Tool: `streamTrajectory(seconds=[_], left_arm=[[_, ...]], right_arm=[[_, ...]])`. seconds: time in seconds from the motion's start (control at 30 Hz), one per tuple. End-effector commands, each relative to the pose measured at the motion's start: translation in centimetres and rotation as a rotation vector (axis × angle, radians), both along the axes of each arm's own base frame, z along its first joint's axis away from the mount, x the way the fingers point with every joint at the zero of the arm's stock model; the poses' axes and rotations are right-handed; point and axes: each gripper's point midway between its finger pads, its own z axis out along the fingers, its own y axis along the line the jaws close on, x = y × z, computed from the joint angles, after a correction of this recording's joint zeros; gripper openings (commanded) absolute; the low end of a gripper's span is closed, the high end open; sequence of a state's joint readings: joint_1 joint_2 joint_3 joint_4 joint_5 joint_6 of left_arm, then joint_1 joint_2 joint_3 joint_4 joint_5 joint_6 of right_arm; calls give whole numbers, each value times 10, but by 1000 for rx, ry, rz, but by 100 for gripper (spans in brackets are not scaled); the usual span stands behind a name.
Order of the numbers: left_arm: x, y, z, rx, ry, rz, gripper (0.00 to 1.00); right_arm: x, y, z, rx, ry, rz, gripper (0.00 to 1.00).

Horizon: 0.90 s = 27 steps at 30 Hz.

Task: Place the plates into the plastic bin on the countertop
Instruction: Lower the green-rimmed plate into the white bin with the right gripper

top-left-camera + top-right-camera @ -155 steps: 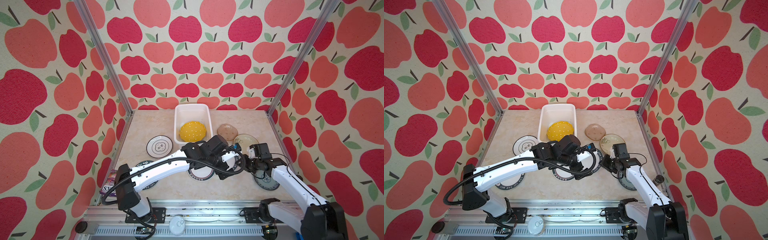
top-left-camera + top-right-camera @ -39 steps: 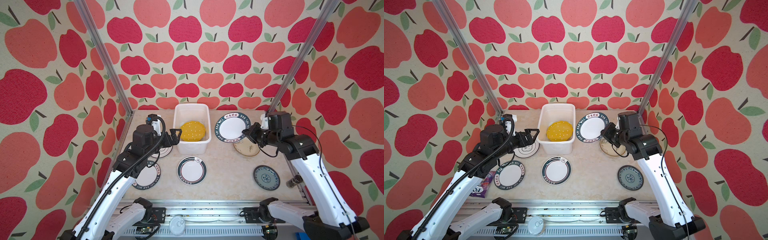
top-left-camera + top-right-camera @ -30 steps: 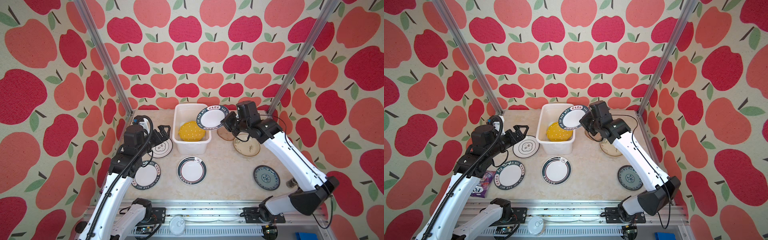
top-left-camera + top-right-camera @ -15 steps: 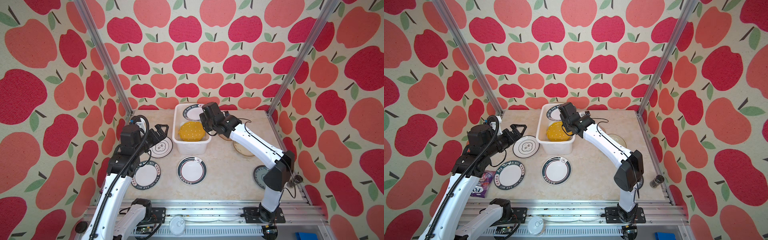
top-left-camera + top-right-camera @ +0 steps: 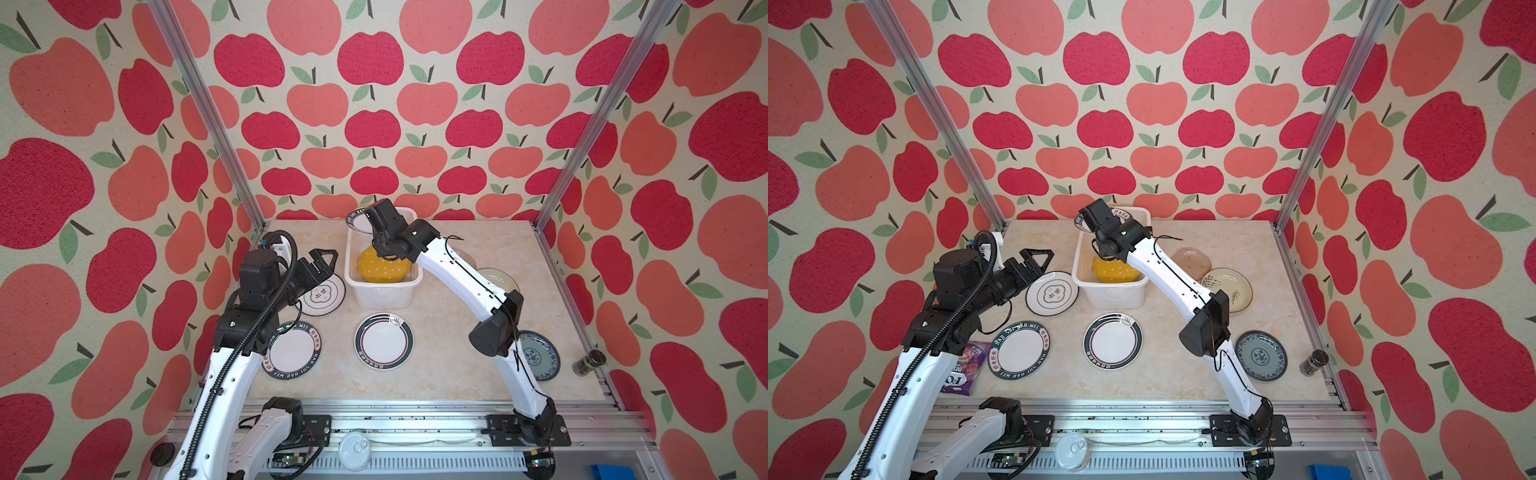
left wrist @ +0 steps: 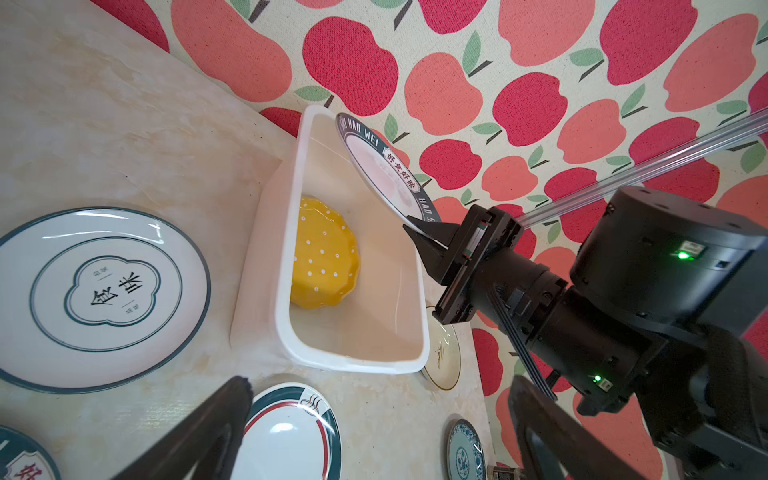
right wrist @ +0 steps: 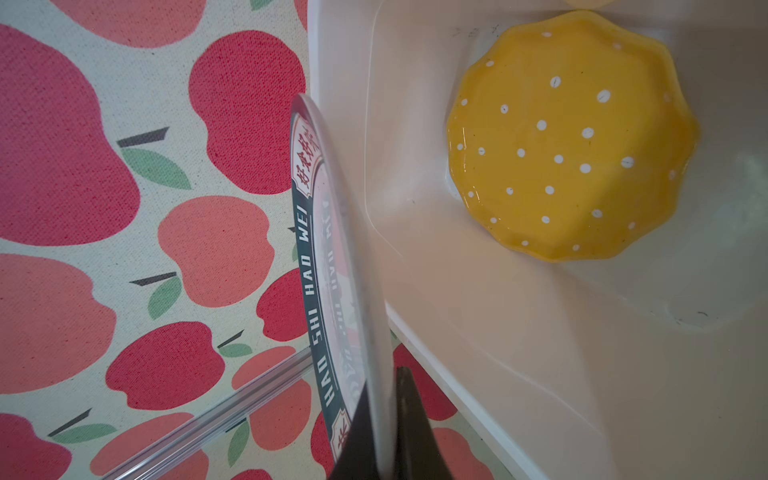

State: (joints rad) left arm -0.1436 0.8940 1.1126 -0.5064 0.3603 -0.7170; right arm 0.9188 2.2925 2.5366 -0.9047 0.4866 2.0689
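Note:
My right gripper is shut on the rim of a white plate with a dark lettered rim. It holds the plate steeply tilted over the far end of the plastic bin; in the left wrist view the held plate leans above the bin's rim. A yellow dotted plate lies inside the bin. My left gripper hangs open and empty above a clover-marked plate left of the bin. On the countertop lie a lettered plate, a ringed plate, a blue-patterned one, a cream one and a brown one.
A purple snack packet lies under my left arm at the front left. A small dark jar stands by the right rail. Apple-print walls with aluminium posts close three sides, and a frame rail runs along the front.
My right gripper has carried the lettered plate leftward, from beside the bin's right side to over its far end. The left arm has barely moved.

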Motion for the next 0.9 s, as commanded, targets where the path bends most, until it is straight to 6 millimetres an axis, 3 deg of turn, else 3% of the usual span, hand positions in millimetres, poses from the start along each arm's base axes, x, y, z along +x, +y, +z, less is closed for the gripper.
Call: streamTrajectory(seconds=[0.0,0.43,0.87], left_arm=[[-11,0,4,7,-15,-22,99],[-17,2,5,52,-27,-41,99],[-15,2,3,67,-16,-46,99]], right_arm=[[-2,-10,-16,64,60,-175,0],[3,-6,-68,89,112,-283,0],[14,-9,-102,69,163,-336,0]])
